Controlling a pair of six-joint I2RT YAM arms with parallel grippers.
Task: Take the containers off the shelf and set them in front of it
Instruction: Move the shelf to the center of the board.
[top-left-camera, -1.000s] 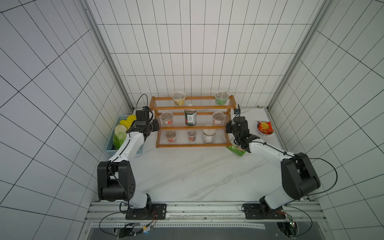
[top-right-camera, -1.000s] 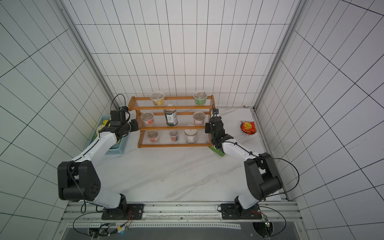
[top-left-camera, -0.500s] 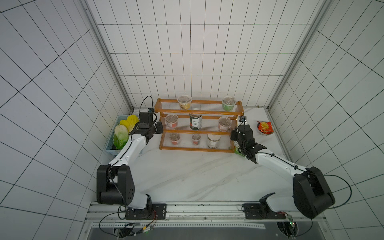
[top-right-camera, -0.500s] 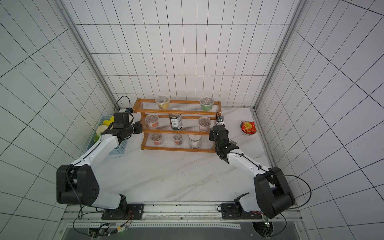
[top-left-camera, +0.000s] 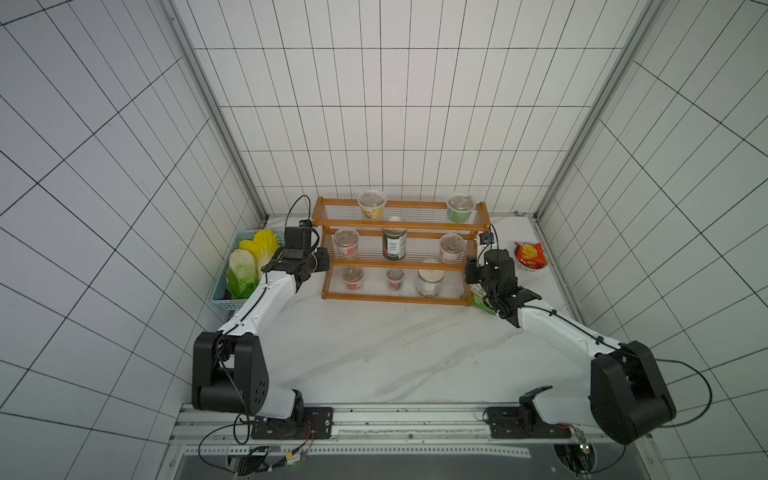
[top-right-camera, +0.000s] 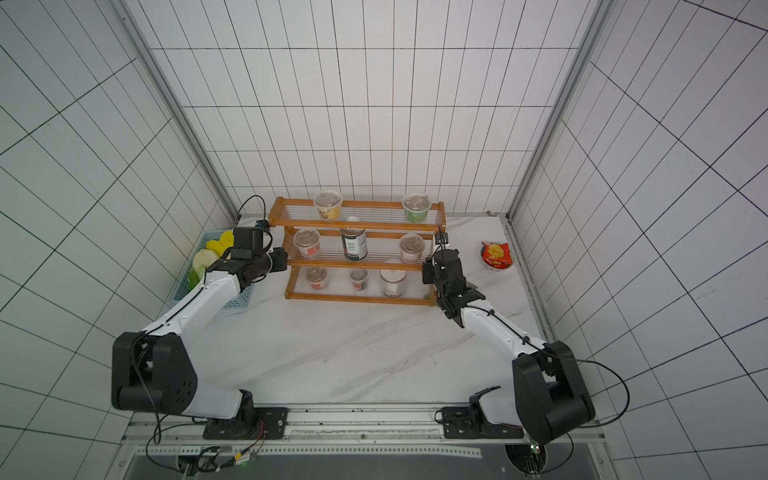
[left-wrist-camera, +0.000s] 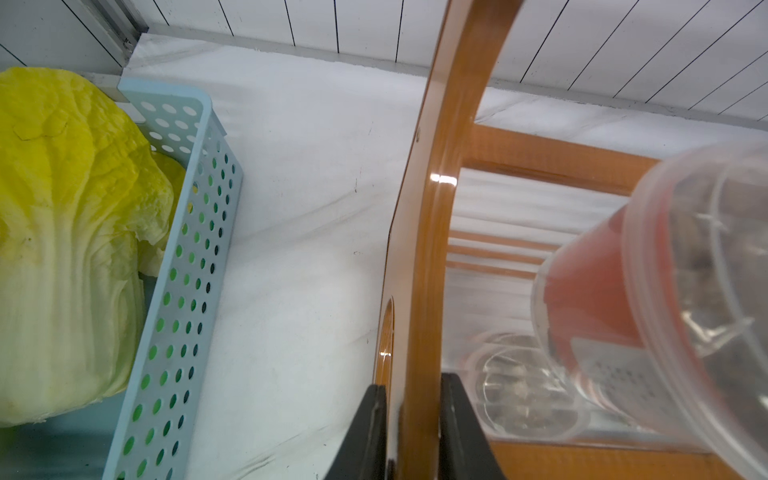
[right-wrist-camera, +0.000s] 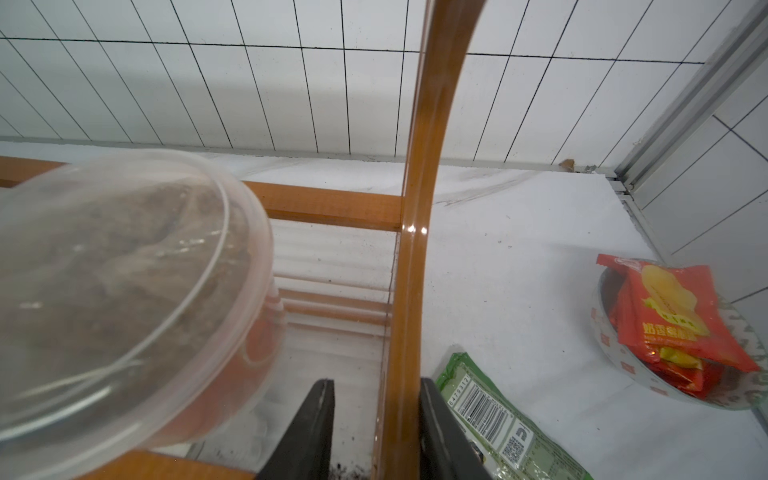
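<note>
The shelf (top-left-camera: 395, 298), a three-step rack with an orange-brown wooden frame and clear rod tiers, is seen just above the centre of both top views. It stands on the white marbled worktop (top-left-camera: 374, 353), near the back wall. All eight containers are carried on it.

On the top tier a yellow-labelled cup (top-left-camera: 372, 204) is placed at the left and a green-labelled cup (top-left-camera: 460, 206) at the right. On the middle tier a dark green can (top-left-camera: 394, 245) is flanked by a left red cup (top-left-camera: 346, 242) and a right red cup (top-left-camera: 452, 248). On the bottom tier a small left cup (top-left-camera: 352, 277), a small centre cup (top-left-camera: 395, 278) and a white-lidded jar (top-left-camera: 429, 281) are lined up. The cups are clear and lidded.

The left gripper (left-wrist-camera: 413, 382) is set astride the shelf's left end panel. Its jaws lie close to the wood on both sides, and whether they pinch it cannot be told. The right gripper (right-wrist-camera: 376, 380) is set astride the right end panel with its jaws spread, and a clear gap is seen between one finger and the wood.

A blue basket (top-left-camera: 224, 299) is seen left of the shelf, and a green packet (top-left-camera: 480, 297) lies at its lower right corner.
</note>
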